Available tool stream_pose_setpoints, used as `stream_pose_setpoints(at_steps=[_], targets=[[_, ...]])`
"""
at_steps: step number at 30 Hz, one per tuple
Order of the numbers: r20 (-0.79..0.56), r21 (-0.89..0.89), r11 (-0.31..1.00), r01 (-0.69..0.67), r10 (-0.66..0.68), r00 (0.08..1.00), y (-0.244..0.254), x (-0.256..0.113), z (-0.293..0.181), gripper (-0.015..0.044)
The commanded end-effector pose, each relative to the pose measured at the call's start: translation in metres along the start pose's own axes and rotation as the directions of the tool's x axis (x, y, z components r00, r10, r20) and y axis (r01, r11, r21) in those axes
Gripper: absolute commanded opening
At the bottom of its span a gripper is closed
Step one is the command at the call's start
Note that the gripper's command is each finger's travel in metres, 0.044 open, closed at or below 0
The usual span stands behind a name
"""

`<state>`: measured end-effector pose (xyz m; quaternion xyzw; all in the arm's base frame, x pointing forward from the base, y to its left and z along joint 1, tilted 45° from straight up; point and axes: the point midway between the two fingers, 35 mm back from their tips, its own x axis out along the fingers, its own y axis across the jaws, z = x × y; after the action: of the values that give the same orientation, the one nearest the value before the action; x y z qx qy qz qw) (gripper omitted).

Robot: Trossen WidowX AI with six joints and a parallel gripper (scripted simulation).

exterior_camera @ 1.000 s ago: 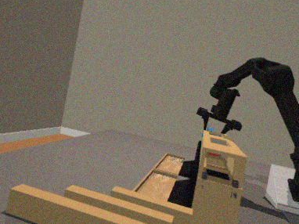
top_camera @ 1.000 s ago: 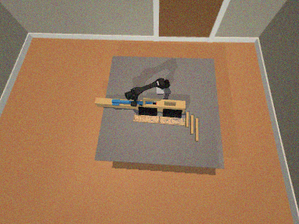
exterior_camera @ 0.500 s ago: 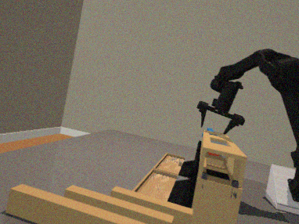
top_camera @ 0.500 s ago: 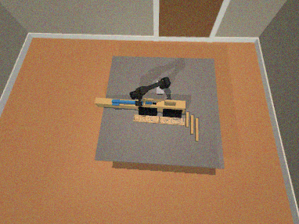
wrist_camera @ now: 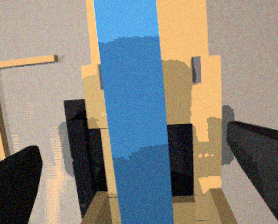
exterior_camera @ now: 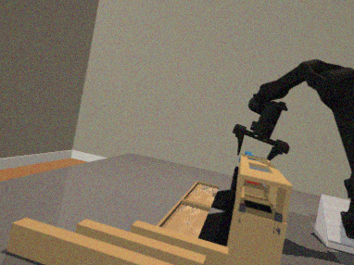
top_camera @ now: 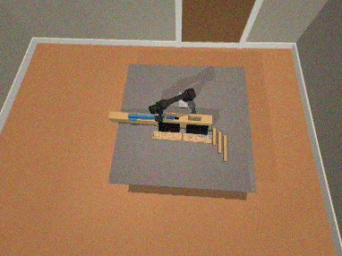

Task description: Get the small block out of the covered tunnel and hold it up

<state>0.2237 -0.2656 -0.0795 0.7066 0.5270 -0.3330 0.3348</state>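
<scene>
And there was the grey table (top_camera: 148,161) (exterior_camera: 153,185), widest thing on the scene, standing on the orange floor (top_camera: 81,197)! Next in size, the black arm (top_camera: 172,101) (exterior_camera: 283,81), reaching over the long wooden tunnel (top_camera: 203,120) (exterior_camera: 258,233) that lay across the tabletop! Its gripper (top_camera: 160,117) (exterior_camera: 259,152) (wrist_camera: 135,167) hung with fingers spread just about as wide as they went, one either side, nothing between them in its grasp! Down the middle ran the blue handle (top_camera: 141,116) (exterior_camera: 248,154) (wrist_camera: 134,95), lying along the tunnel and ungripped! Two shallow wooden trays (top_camera: 166,136) (exterior_camera: 200,195) sat in line beside the black panels (top_camera: 169,127) (exterior_camera: 218,227), and three loose rods (top_camera: 225,148) (exterior_camera: 83,246) lay near the tunnel's end! Smallest of all, a red patch (exterior_camera: 252,182) showed inside the tunnel's end; whether that was the block, I couldn't tell!
</scene>
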Motion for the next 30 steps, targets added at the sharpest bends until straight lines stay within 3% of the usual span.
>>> stream_pose_setpoints(at_steps=[1, 10, 25, 30], targets=[[-0.003, 0.004, 1.000, -0.004, 0.004, 1.000, -0.001, 0.006, -0.002, 0.0440], [-0.003, 0.004, 1.000, -0.004, 0.004, 1.000, -0.004, 0.020, -0.005, 0.0440], [-0.001, 0.000, 1.000, 0.000, 0.000, 1.000, -0.003, 0.016, -0.003, 0.0046], [0.000, 0.000, 1.000, 0.000, 0.000, 1.000, -0.003, 0.016, 0.000, 0.0000]])
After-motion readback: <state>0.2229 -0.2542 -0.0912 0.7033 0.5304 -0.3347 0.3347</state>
